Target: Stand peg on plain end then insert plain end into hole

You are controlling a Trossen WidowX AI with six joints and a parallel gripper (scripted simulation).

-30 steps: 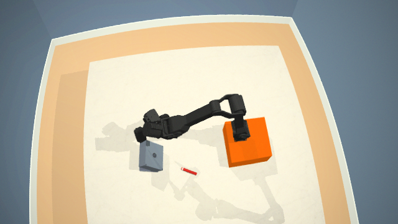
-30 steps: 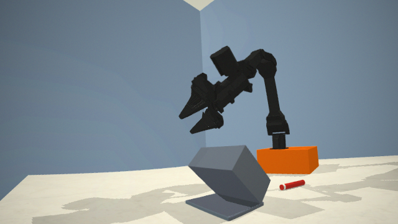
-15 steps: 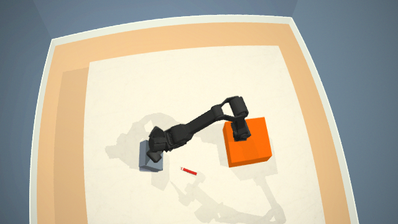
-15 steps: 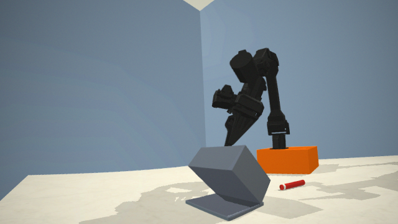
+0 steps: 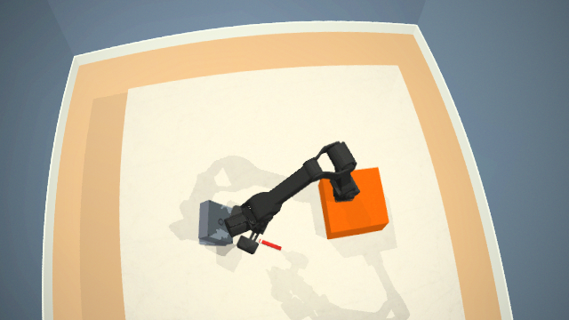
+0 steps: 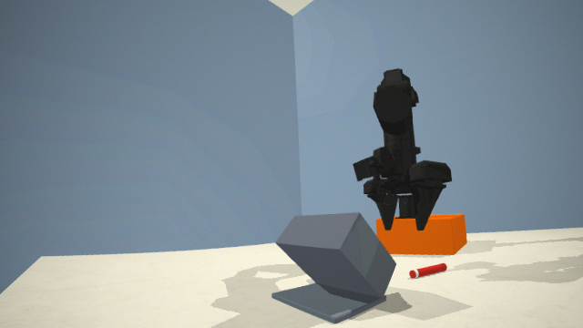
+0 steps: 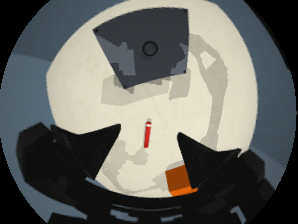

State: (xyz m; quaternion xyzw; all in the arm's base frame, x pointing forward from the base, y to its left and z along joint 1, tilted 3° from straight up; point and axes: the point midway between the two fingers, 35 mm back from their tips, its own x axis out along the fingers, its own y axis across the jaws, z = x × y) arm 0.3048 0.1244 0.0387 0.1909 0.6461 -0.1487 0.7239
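Note:
A red peg (image 5: pixel 271 244) (image 6: pixel 430 271) (image 7: pixel 147 136) lies flat on the table. Its white band is near the end that faces the panel. The dark grey sloped panel block (image 5: pixel 209 222) (image 6: pixel 319 232) (image 7: pixel 165 27) stands on a thin base; its single round hole (image 5: pixel 220 221) (image 7: pixel 150 48) shows in the top view and the wrist view. My gripper (image 6: pixel 404 229) (image 7: pixel 149 131) is open and empty, pointing down, above the table. In the wrist view the peg shows between the two fingertips, well below them. In the top view the arm hides part of the panel and the fingertips.
The orange box (image 5: pixel 356 209) (image 6: pixel 419 237) (image 7: pixel 178 178) carries the arm's base and stands behind the peg, away from the panel. The arm spans from it toward the panel. Arm shadows fall across the pale table top (image 5: pixel 267 111) around the peg and panel.

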